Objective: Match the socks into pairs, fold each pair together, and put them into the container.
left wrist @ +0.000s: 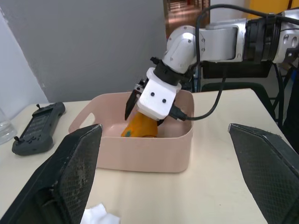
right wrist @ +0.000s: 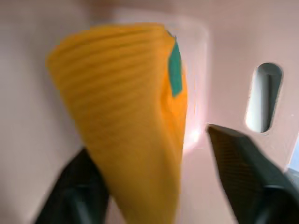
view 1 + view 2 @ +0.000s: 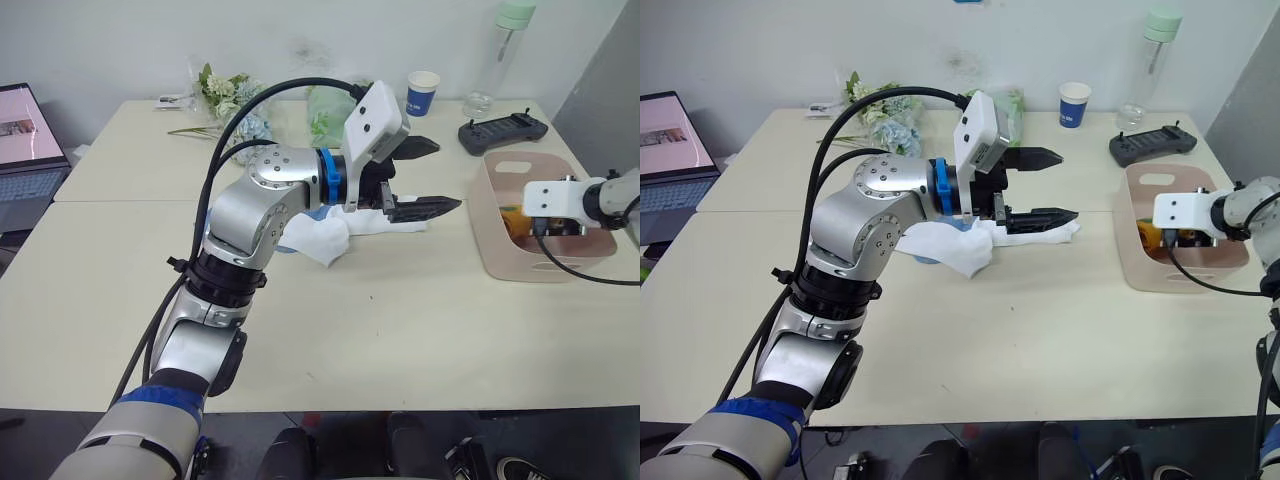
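The right gripper (image 1: pixel 140 105) is down inside the pink basin (image 3: pixel 497 240), over at about three o'clock on the table (image 3: pixel 420 330), and the folded yellow socks (image 1: pixel 139 127) hang between its fingers. In the right wrist view the bundle leans against one finger while the other stands a little off it, so the fingers look partly parted; I cannot tell whether the pair is gripped or already let go. The step in hand seems to be dropping this pair into the basin.

To do it well, the fingers should spread fully while the bundle is low over the basin floor, so the fold holds together, then the arm should lift straight up without catching the rim or the handle cutout (image 2: pixel 264 95).

The left gripper (image 3: pixel 1040 185) hovers near the table's middle with its fingers wide apart and nothing in them. Just under it lie the white socks (image 3: pixel 330 238), with a bit of blue sock (image 3: pixel 923 256) showing beneath the arm. These look like the next pairs, and the left arm is well placed to reach down for them
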`<action>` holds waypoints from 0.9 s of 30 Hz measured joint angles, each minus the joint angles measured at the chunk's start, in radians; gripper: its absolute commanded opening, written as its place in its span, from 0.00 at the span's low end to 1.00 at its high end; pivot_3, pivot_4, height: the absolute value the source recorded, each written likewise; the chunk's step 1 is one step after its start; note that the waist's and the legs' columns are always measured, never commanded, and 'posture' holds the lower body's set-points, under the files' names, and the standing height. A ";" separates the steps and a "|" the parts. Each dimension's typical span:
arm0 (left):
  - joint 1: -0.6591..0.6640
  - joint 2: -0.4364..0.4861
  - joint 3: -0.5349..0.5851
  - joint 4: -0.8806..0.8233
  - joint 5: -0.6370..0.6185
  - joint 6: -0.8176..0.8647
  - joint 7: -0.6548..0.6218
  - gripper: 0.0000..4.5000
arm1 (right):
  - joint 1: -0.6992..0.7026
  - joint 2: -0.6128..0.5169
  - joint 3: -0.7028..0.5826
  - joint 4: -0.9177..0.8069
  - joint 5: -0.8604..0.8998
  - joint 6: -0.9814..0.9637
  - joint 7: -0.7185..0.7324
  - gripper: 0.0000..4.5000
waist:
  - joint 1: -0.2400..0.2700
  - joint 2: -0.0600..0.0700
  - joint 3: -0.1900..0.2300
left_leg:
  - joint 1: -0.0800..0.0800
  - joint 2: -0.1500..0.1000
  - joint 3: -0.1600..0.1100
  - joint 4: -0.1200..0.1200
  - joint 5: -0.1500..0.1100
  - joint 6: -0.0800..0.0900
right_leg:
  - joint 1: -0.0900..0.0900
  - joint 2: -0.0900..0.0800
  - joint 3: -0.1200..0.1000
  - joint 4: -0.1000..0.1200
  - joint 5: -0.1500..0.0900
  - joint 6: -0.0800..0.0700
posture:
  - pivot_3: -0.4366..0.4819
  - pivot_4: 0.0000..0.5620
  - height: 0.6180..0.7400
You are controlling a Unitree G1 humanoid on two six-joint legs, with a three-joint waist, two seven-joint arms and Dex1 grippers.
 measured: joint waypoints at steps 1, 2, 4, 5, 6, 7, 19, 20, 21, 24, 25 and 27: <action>0.000 0.001 0.000 0.000 0.000 0.000 -0.002 1.00 | -0.007 -0.011 -0.007 -0.009 0.003 0.009 0.031 0.99 | 0.000 0.000 0.000 | 0.000 0.000 0.000 0.000 0.000 0.000 | 0.000 0.000 0.000 0.000 0.000 0.000 | 0.48 0.27 1.00; 0.000 0.000 0.000 0.001 0.000 0.000 -0.005 1.00 | -0.019 -0.032 -0.015 -0.025 0.007 0.020 0.072 1.00 | 0.000 0.000 0.000 | 0.000 0.000 0.000 0.000 0.000 0.000 | 0.000 0.000 0.000 0.000 0.000 0.000 | 0.48 0.27 1.00; 0.000 0.000 0.000 0.001 -0.002 0.002 -0.016 1.00 | -0.039 -0.060 -0.038 -0.054 0.012 0.043 0.116 1.00 | 0.002 0.000 0.000 | 0.000 0.000 0.000 0.000 0.000 0.000 | 0.000 0.000 0.000 0.000 0.000 0.000 | 0.48 0.27 1.00; 0.000 0.001 0.000 0.001 -0.004 0.003 -0.020 1.00 | -0.043 -0.065 -0.047 -0.065 0.018 0.052 0.128 1.00 | 0.004 0.000 0.000 | 0.000 0.000 0.000 0.000 0.000 0.000 | 0.000 0.000 0.000 0.000 0.000 0.000 | 0.48 0.27 1.00; 0.000 0.000 0.000 0.001 -0.005 0.003 -0.022 1.00 | -0.051 -0.072 -0.053 -0.083 0.028 0.074 0.167 1.00 | 0.004 0.000 0.000 | 0.000 0.000 0.000 0.000 0.000 0.000 | 0.000 0.000 0.000 0.000 0.000 0.000 | 0.48 0.27 1.00; 0.000 0.001 0.000 0.001 -0.005 0.002 -0.024 1.00 | -0.063 -0.079 -0.054 -0.097 0.033 0.092 0.209 1.00 | 0.004 0.001 0.000 | 0.000 0.000 0.001 0.000 0.000 0.000 | 0.000 0.000 0.001 0.001 0.000 0.000 | 0.48 0.27 1.00; 0.037 0.043 0.012 -0.010 -0.008 0.000 -0.042 1.00 | -0.321 -0.047 -0.145 -0.092 0.068 0.188 0.257 1.00 | 0.006 0.003 0.000 | 0.001 0.000 0.001 0.001 0.000 0.000 | 0.000 0.000 0.001 0.003 0.000 0.000 | 0.48 0.27 1.00; 0.042 0.048 0.014 -0.012 -0.008 0.000 -0.042 1.00 | -0.294 -0.018 -0.161 -0.112 0.099 0.208 0.258 1.00 | 0.005 0.003 0.000 | 0.001 0.000 0.001 0.001 0.000 0.000 | 0.000 0.000 0.001 0.003 0.000 0.000 | 0.48 0.27 1.00; 0.054 0.062 0.016 -0.022 -0.008 0.000 -0.042 1.00 | -0.252 0.018 -0.191 -0.149 0.141 0.252 0.259 1.00 | 0.003 0.002 0.000 | 0.001 0.001 0.000 0.001 0.000 0.000 | 0.000 0.000 0.000 0.004 0.000 0.000 | 0.48 0.27 1.00; 0.143 0.126 0.051 -0.067 0.000 -0.007 -0.021 1.00 | -0.058 0.179 -0.286 -0.358 0.305 0.443 0.227 1.00 | -0.008 0.003 -0.001 | 0.001 0.002 -0.001 0.001 0.001 -0.001 | -0.001 0.000 0.000 0.007 0.000 0.000 | 0.48 0.27 1.00; 0.180 0.142 0.062 -0.082 0.008 -0.014 -0.006 1.00 | 0.001 0.222 -0.308 -0.430 0.345 0.512 0.204 1.00 | -0.008 0.003 -0.001 | 0.001 0.002 -0.003 0.002 0.001 -0.002 | -0.002 0.000 0.000 0.007 0.000 0.000 | 0.48 0.27 1.00; 0.267 0.168 0.101 -0.101 0.021 -0.017 0.044 1.00 | 0.130 0.304 -0.337 -0.618 0.430 0.679 0.148 1.00 | -0.005 0.003 -0.001 | -0.001 0.001 -0.006 0.003 0.001 -0.002 | -0.003 0.000 -0.001 0.008 0.000 -0.001 | 0.48 0.27 1.00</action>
